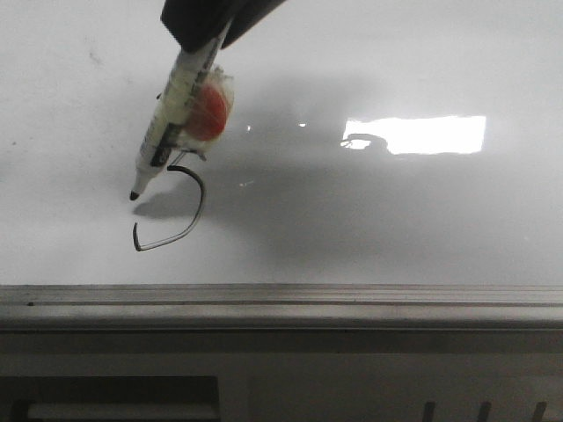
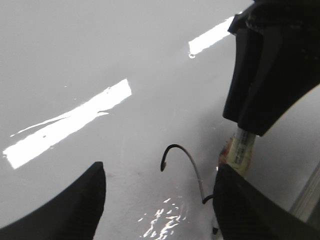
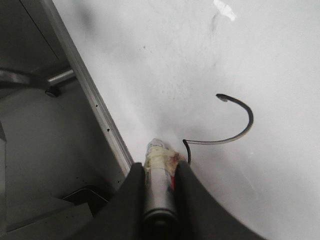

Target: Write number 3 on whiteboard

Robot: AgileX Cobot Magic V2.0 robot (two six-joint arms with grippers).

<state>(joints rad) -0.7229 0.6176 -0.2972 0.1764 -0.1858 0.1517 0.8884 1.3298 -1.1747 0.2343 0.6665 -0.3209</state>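
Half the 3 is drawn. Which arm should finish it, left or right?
Right. Its pincer is shut on the marker, tip close beside the curve on the whiteboard. The left pincer is open and holds nothing.

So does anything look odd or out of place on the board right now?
The marker has tape and a red blob wrapped around its barrel. On the whiteboard, the number 3 is only one hooked curve, and a faint smudge sits further up.
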